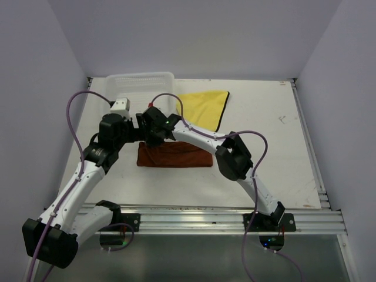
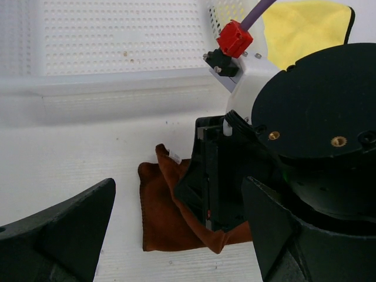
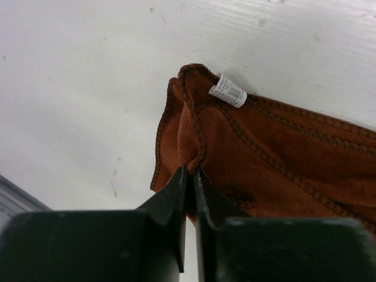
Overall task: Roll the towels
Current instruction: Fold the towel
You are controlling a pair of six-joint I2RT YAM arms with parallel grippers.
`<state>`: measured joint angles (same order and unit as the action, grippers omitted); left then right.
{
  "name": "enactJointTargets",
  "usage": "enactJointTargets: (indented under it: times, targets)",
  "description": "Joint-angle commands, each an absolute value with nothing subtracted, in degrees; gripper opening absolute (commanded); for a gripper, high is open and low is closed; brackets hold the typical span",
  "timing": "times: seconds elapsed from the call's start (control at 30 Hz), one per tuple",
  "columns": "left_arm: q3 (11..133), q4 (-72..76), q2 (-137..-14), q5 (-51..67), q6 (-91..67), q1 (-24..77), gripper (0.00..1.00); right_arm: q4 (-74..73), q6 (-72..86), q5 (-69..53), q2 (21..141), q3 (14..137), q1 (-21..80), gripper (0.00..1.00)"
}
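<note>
The rust-brown towel [image 1: 176, 155] lies folded in a strip on the white table, mid-left. My right gripper [image 1: 154, 140] is shut on a hemmed edge near its left end and lifts that fold slightly. In the right wrist view the fingers [image 3: 191, 171] pinch the towel [image 3: 282, 158] beside its white label. My left gripper [image 1: 138, 134] is open wide and empty. In its wrist view it [image 2: 176, 235] straddles the towel [image 2: 161, 217] and the right gripper [image 2: 208, 222]. The yellow towel [image 1: 205, 106] with a dark hem lies flat behind and also shows in the left wrist view [image 2: 305, 29].
A white mesh basket [image 1: 141, 88] stands at the table's back left, just beyond both grippers, and also shows in the left wrist view [image 2: 117, 47]. The two arms crowd together over the towel's left end. An aluminium rail [image 1: 235, 218] runs along the near edge.
</note>
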<state>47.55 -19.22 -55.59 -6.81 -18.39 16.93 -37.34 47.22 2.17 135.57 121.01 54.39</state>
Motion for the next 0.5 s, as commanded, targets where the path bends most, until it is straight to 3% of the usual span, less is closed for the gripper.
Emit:
enactJointTargets:
  times: [0.0,0.2,0.47]
  targets:
    - [47.29,-16.44,-54.49,-7.56,-17.93,17.4,0.93,-30.07,48.78,-3.5,135.88,123.49,55.19,0.15]
    - [47.29,-16.61,-53.97,-8.08,-18.11,17.58,0.93,-27.86,48.08,-4.13,132.73,121.82,55.2,0.37]
    - [47.55,-17.14,-52.65,-10.55,-18.11,17.58,0.93,-25.05,47.29,-2.29,121.65,110.93,52.3,0.43]
